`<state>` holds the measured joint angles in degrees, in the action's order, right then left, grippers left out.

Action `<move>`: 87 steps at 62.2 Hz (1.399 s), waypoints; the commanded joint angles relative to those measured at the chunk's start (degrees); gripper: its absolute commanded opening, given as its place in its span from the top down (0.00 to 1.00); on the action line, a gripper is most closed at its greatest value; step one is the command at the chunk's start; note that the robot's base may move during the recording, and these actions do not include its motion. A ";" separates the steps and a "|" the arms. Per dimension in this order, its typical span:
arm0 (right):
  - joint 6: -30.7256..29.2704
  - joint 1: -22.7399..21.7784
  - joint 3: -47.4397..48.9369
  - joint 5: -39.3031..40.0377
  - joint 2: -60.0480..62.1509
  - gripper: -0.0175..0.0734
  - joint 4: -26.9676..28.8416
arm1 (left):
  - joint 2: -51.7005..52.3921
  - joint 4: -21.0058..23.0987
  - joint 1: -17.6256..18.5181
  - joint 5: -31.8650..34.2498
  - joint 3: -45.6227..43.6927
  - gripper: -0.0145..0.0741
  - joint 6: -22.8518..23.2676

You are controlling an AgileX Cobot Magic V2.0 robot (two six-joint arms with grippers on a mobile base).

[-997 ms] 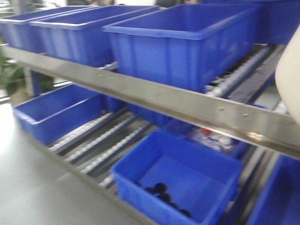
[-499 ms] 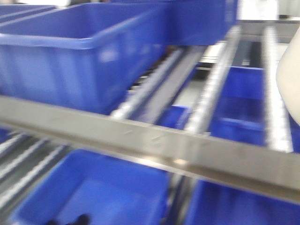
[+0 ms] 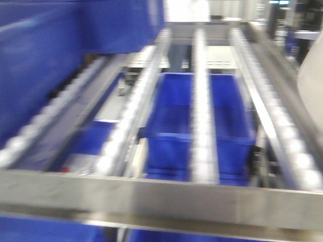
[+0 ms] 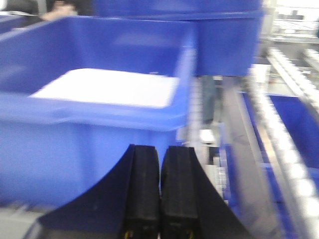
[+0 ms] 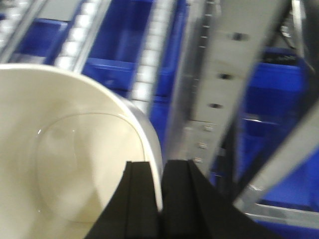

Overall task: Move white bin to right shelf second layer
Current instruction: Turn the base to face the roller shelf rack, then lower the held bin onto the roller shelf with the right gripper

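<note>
A: Where is the bin [image 5: 65, 164], and what holds it?

B: In the right wrist view the right hand [image 5: 159, 199] is clamped on the bin's rim, one finger inside the wall and one outside. The bin hangs in the air above and to the right of the shelf level [image 3: 151, 194]; the front view catches only a pale sliver of it at the right edge.

A: And the left hand [image 4: 160, 199]?

B: Closed on nothing, fingers pressed together, facing a blue crate [image 4: 94, 114] with a white sheet in it.

A: How should the step in hand be done well?

B: By judgement, the bin is in transit to an open lane. The roller rails [image 3: 202, 116] right of the crate look free. Carry the base over the front bar before lowering, set it square across two rails, and let go only once it sits, since rollers let a tub drift.

A: What does one view add?

B: The front view shows the open lanes and the crates below; the right wrist view alone shows the grip and the bin's bare interior.
</note>
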<state>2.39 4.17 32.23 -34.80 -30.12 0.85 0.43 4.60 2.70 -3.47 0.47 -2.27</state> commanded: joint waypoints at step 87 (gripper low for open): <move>-0.27 0.11 0.61 2.79 -0.21 0.75 0.88 | 0.87 0.30 0.28 4.77 1.56 0.74 0.30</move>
<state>2.39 4.17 31.70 -36.05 -30.12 0.97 0.43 4.60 2.70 -3.47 0.47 -2.27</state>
